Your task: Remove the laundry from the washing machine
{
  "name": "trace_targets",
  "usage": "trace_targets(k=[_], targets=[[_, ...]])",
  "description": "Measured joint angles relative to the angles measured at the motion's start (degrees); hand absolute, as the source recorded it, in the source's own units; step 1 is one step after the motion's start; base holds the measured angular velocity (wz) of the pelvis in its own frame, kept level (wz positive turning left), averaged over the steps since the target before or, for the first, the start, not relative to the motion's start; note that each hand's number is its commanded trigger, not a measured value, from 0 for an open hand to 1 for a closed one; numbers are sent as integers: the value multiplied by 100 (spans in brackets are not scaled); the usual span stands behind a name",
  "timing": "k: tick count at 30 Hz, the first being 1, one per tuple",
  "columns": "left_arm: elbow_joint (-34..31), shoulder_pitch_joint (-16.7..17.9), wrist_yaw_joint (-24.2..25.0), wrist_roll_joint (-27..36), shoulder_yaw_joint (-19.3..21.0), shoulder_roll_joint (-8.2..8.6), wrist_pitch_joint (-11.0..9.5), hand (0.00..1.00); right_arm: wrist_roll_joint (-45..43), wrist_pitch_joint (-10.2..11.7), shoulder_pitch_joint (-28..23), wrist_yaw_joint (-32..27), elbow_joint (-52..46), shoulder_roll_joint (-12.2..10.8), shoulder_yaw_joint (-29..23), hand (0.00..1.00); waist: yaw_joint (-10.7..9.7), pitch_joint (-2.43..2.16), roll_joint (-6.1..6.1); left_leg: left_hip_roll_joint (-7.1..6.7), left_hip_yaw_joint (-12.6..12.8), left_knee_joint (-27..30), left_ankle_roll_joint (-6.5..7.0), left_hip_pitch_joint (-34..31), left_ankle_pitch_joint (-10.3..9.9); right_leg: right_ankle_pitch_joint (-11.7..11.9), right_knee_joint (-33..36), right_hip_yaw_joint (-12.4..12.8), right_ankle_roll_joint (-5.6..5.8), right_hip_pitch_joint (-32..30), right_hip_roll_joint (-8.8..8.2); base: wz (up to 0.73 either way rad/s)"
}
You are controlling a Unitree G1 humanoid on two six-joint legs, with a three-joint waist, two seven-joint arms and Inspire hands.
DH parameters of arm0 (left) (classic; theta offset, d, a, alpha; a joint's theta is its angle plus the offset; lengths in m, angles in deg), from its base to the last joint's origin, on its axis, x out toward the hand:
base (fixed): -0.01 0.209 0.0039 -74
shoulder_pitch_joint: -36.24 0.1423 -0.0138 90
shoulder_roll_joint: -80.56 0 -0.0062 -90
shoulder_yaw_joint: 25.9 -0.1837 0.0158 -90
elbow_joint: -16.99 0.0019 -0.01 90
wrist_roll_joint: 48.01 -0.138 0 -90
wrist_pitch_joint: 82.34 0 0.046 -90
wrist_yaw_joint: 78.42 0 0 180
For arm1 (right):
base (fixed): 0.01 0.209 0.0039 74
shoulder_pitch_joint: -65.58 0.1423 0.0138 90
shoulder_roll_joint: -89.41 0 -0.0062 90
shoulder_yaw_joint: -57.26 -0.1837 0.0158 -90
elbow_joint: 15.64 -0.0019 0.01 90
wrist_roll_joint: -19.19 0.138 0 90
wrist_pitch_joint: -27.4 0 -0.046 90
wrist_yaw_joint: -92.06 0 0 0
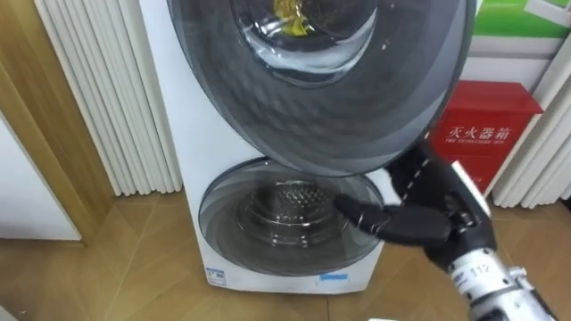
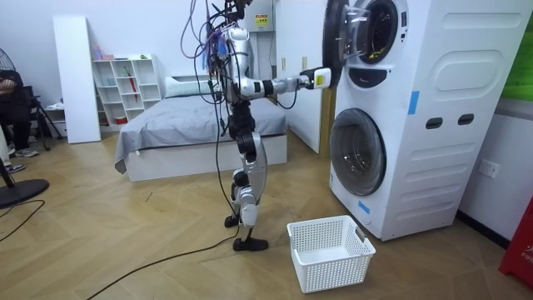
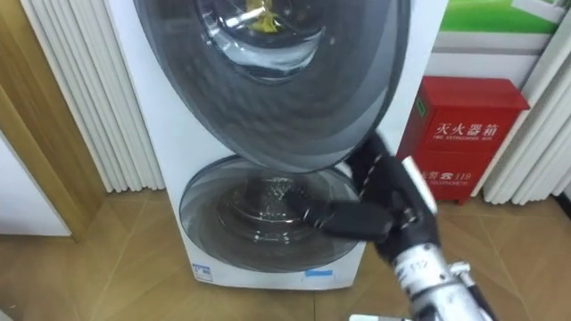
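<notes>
The robot's black right hand (image 1: pixel 426 214) meets the lower rim of the grey round upper door (image 1: pixel 312 98) of a white stacked washing machine (image 2: pixel 450 108). Its fingers are visible below the rim, open and not gripping. Yellow cloth (image 1: pixel 290 18) shows through that door's glass. The room view adds a white plastic basket (image 2: pixel 329 250) on the floor before the machine.

Count at this moment, as I see it.

- White stacked washing machine tower (image 2: pixel 450 125): 1.
- Round, grey-rimmed glass doors on it: 2, the upper door (image 1: pixel 339 98) and the lower door (image 1: pixel 285 214).
- Small yellow item (image 1: pixel 290 20) seen through the upper door's glass: 1; I cannot tell what it is.
- My black hand (image 1: pixel 419 214) by the upper door's rim: 1.
- Red metal box (image 1: pixel 486 134): 1.
- White plastic lattice basket (image 2: pixel 329 250) on the floor: 1.
- Bed with grey cover (image 2: pixel 191 125): 1.
- White open shelf unit (image 2: pixel 125 87): 1.
- Tall white board (image 2: pixel 71 79): 1.
- Seated person (image 2: pixel 10 100): 1.
</notes>
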Motion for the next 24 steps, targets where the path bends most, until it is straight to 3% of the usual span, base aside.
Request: trace_targets(k=[4, 12, 24], targets=[[29, -52, 9, 403, -49, 15, -3, 0, -233, -11, -7, 295, -23, -209, 182, 0, -3, -9, 60, 0, 23, 1, 0, -1, 0, 2, -8, 23, 0, -2, 4, -2], [53, -117, 1, 531, -343, -25, -103, 0, -198, -68, -4, 649, -102, -326, 491, 0, 15, 2, 78, 4, 20, 1, 0, 9, 1, 2, -1, 5, 0, 9, -16, 0], [87, -130, -40, 516, -547, -48, -367, 0, -539, -81, 59, 777, -355, -477, 777, 0, 321, 16, 96, -1, 20, 6, 0, -16, 1, 4, -6, 17, 0, 8, 3, 0]])
